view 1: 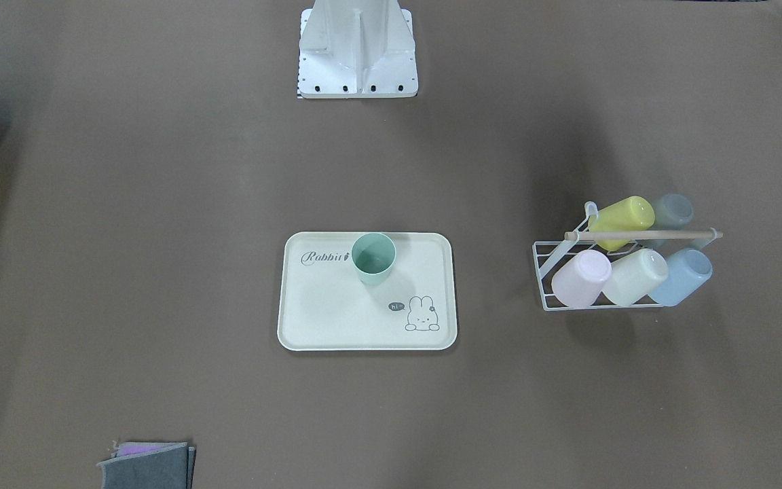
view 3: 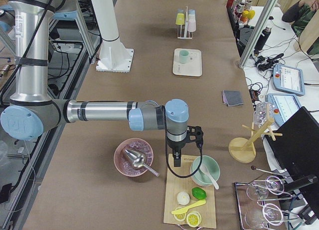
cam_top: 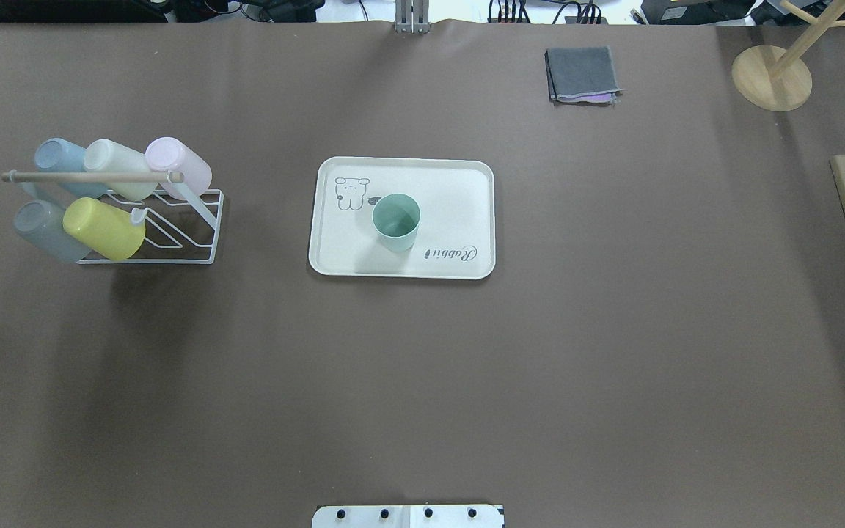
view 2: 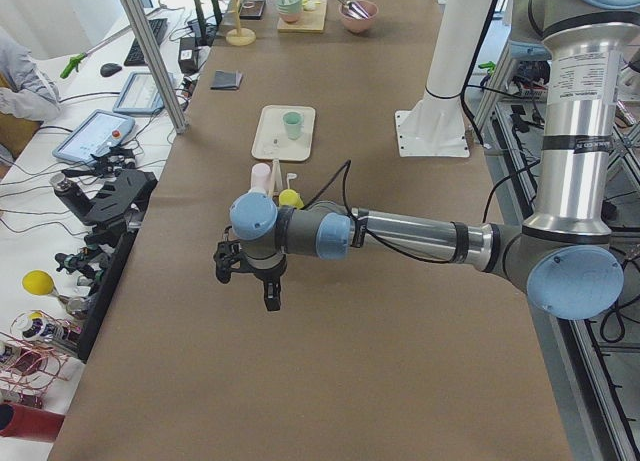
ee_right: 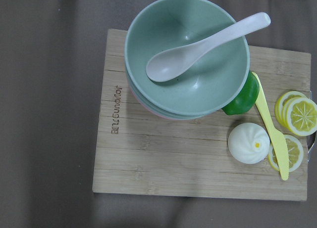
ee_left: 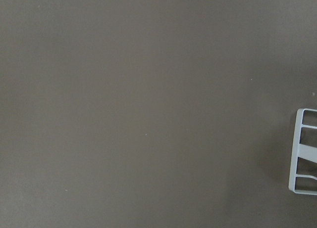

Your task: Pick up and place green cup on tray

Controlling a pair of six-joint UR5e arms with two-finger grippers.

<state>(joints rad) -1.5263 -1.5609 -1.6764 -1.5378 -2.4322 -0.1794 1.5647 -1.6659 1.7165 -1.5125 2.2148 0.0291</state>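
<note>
The green cup (view 1: pixel 373 257) is standing upright, mouth up, inside the tray (view 1: pixel 323 319), just beside the grey "Rabbit" script and toward the tray's long edge nearest the robot's base. No finger is touching it. Both grippers are hanging well apart from it, toward opposite ends of the table (cam_top: pixel 613 330).

The overhead and front-facing views are showing the cup and tray plainly, yet no arm or gripper is appearing in either. Only the side views are catching the grippers. In the left-side view the left gripper (view 2: pixel 247 281) is hovering over bare table, past the wire rack (cam_top: pixel 195 235) of pastel cups (cam_top: pixel 125 167) as seen from the tray. In the right-side view the right gripper (view 3: pixel 183 150) is hanging above the cutting board (ee_right: pixel 198 163). Each pair of fingers is standing wide open.

The wrist cameras are showing no fingers. The left one is looking at brown table with a corner of the rack at its edge. The right one is looking down on the board, where a green bowl (ee_right: pixel 198 84) is holding a white spoon (ee_right: pixel 198 50).
</note>
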